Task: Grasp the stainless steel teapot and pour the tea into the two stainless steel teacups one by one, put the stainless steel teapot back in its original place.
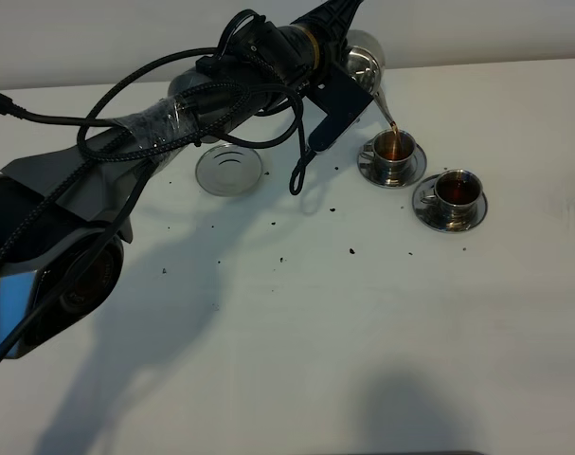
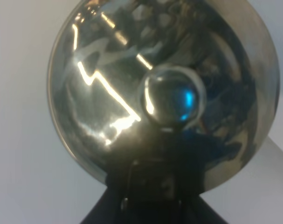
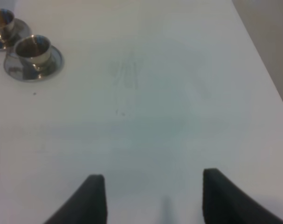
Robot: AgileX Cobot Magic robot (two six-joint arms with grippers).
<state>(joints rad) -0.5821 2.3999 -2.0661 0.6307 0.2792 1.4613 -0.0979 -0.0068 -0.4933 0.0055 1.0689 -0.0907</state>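
Observation:
The stainless steel teapot (image 1: 367,64) hangs tilted above the table's back, my left gripper (image 1: 348,87) shut on it. A thin stream of tea (image 1: 391,126) runs from its spout into the back-left teacup (image 1: 393,152), which stands on its saucer. The other teacup (image 1: 457,192) to its right holds dark tea. In the left wrist view the teapot's lid (image 2: 108,93) and knob (image 2: 171,99) fill the frame. The original place, a round steel coaster (image 1: 228,170), lies bare to the left. My right gripper (image 3: 153,198) is open over bare table, both teacups (image 3: 34,50) far from it.
Small dark specks (image 1: 351,251) are scattered over the white table (image 1: 363,332). The left arm and its black cables (image 1: 173,123) stretch across the upper left. In the right wrist view the table's edge (image 3: 262,60) runs along one side.

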